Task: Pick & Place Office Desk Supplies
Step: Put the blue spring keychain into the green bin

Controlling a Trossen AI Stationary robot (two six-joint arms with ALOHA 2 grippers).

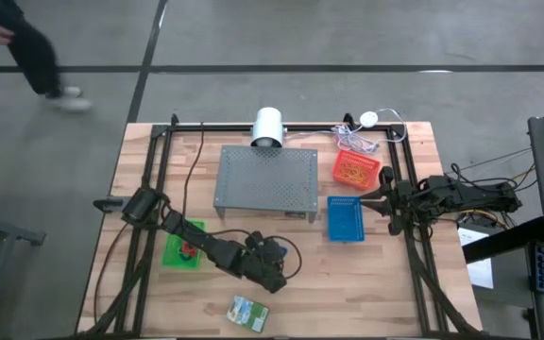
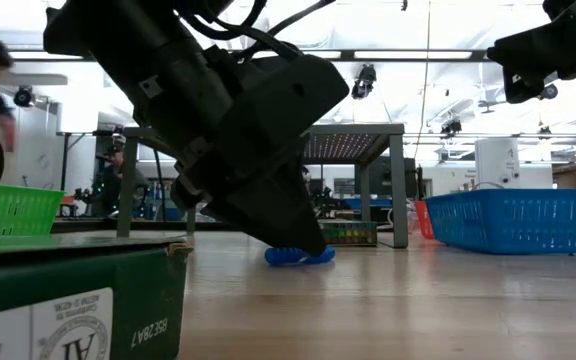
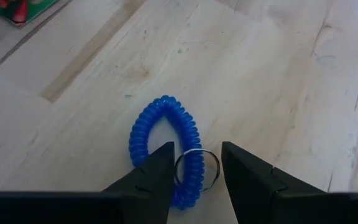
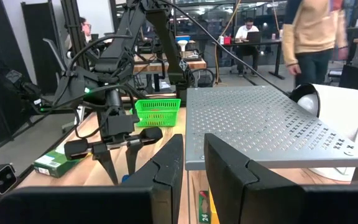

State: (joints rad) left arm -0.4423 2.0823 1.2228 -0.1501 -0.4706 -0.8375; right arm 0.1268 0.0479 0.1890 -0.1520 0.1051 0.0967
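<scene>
Blue coiled band point(image 3: 166, 149) lies flat on the table point(image 3: 260, 68). High view: left gripper point(image 1: 274, 274) sits in front of the stand. Low view: band under fingertips. Left wrist view: fingers point(image 3: 157, 171) apart, straddling the band's ring end, not clamped.

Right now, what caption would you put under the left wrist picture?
Left tool open around a blue coiled band lying on the wooden table.

Band point(image 3: 166, 149): on table point(image 1: 348, 293), between my left fingers point(image 3: 157, 171).
Crayon box point(image 1: 249, 312): near table's front edge.
Stand point(image 1: 265, 178): centre-back.
Right gripper point(image 1: 378, 201): beside baskets point(image 1: 346, 219).
</scene>
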